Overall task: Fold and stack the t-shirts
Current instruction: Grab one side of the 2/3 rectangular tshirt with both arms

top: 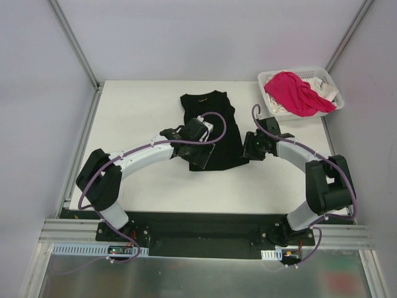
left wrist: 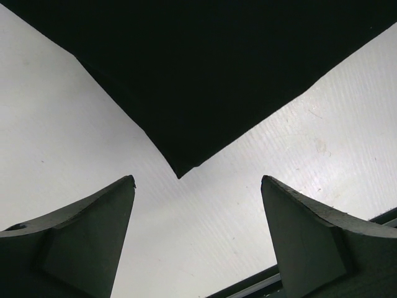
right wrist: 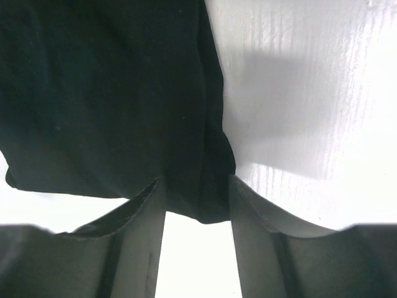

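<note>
The white table (top: 136,112) spreads out ahead of my two bases; on its middle the black t-shirt (top: 232,146) lies flat as a long narrow shape, collar at the far end, hem toward me; at the far right corner the white lattice basket (top: 277,112) stands well apart from it; in the basket the pink t-shirt (top: 294,92) is heaped on top, and the white t-shirt (top: 325,90) shows at its right side, draped at the rim; my left gripper (left wrist: 197,180) hangs low over the near left corner of the black t-shirt, its fingers (left wrist: 93,217) wide apart, the cloth's pointed corner just ahead of the gap and touching neither; my right gripper (right wrist: 195,183) sits at the near right corner, its fingers (right wrist: 142,211) on either side of the cloth's edge, black cloth filling the gap; whether they press it I cannot tell
</note>
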Available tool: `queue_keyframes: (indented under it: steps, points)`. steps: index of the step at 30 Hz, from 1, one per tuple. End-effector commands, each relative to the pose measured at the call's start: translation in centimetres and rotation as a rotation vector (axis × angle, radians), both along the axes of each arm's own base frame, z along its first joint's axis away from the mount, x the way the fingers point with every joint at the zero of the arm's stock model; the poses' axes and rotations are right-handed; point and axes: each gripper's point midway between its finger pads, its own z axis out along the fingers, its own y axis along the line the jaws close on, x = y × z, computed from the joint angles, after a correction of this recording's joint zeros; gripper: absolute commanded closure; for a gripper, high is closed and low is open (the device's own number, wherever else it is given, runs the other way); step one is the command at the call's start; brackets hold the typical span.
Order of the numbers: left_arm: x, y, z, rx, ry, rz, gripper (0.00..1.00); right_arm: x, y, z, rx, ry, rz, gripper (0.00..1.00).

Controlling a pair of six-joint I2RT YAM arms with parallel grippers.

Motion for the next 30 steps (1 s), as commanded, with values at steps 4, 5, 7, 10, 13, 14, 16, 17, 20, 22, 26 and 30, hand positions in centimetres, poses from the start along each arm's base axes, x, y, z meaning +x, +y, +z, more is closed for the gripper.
queue_keyframes:
  steps: [4, 5, 7, 10, 13, 14, 16, 17, 20, 22, 26, 30]
  points:
    - [1.4, 0.7, 1.2, 0.034, -0.062, 0.021, 0.18, -0.5, 0.5, 0.2, 0.048, -0.021, -0.013, 0.92]
    - [1.4, 0.7, 1.3, 0.032, -0.069, 0.02, 0.18, -0.6, 0.4, 0.2, 0.047, -0.022, -0.014, 0.97]
    - [1.5, 0.8, 1.5, 0.032, -0.074, 0.024, 0.18, -0.6, 0.4, 0.2, 0.046, -0.023, -0.014, 0.99]
    - [1.5, 1.0, 1.7, 0.031, -0.081, 0.031, 0.18, -0.6, 0.4, 0.4, 0.046, -0.029, -0.014, 0.99]
    - [1.3, 1.5, 1.6, 0.039, -0.082, 0.035, 0.18, -1.0, 0.2, 0.5, 0.048, -0.031, -0.014, 0.99]
    - [1.2, 1.6, 1.6, 0.038, -0.084, 0.039, 0.18, -1.2, 0.2, 0.5, 0.046, -0.029, -0.01, 0.99]
    - [1.0, 1.9, 1.5, 0.043, -0.084, 0.042, 0.18, -1.7, 0.0, 0.5, 0.044, -0.03, -0.013, 0.99]
    - [0.9, 2.1, 1.4, 0.047, -0.084, 0.042, 0.18, -2.0, -0.1, 0.4, 0.041, -0.024, -0.009, 0.99]
    - [0.8, 2.4, 1.4, 0.052, -0.089, 0.047, 0.18, -2.9, -0.4, 0.3, 0.034, -0.018, -0.008, 0.99]
    - [0.8, 2.7, 1.6, 0.052, -0.096, 0.054, 0.18, -3.4, -0.5, 0.3, 0.03, -0.019, -0.005, 0.99]
    - [0.8, 2.9, 2.1, 0.049, -0.105, 0.058, 0.18, -4.7, -1.2, 0.8, 0.012, -0.029, -0.005, 0.99]
    - [0.5, 3.1, 2.5, 0.042, -0.107, 0.057, 0.18, -6.0, -1.5, 1.0, 0.016, -0.029, -0.001, 0.99]
